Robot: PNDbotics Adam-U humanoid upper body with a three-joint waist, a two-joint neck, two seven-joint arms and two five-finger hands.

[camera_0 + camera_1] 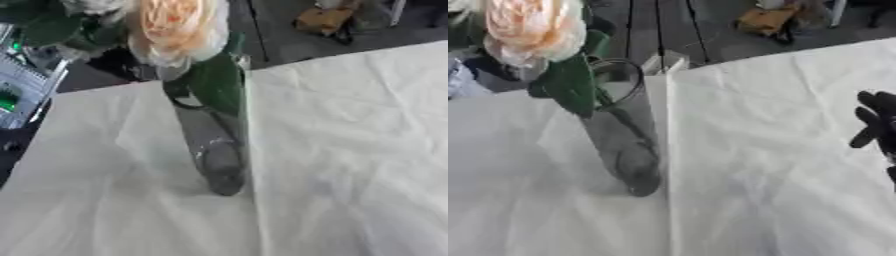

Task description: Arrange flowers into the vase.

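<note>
Your robot's black right hand point(877, 122) hung at the right edge of the right eye view, above the cloth and well apart from the vase; its dark fingers point(866, 136) showed as blurred shapes pointing left and downward, and whether they were spread or curled could not be told. Your left hand was mostly hidden behind the flower and leaves in both views. The tall, clear glass vase point(627, 145) stood on the table near the centre, seen from above so that its round rim point(619, 80) lay toward the far side and its thick base point(642, 186) toward you. A large, soft, pale peach rose with ruffled petals point(175, 27) sat above the rim, with broad dark green leaves point(217, 82) draped beside and over the mouth of the glass. A dark stem point(636, 127) showed faintly through the wall of the vase, running down inside. The white, wrinkled tablecloth point(350, 150) covered the table, a straight crease or seam point(665, 165) passing just beside the vase. Beyond the far edge lay a dark floor point(280, 30) with a small brown object point(324, 20), too blurred to make out.
</note>
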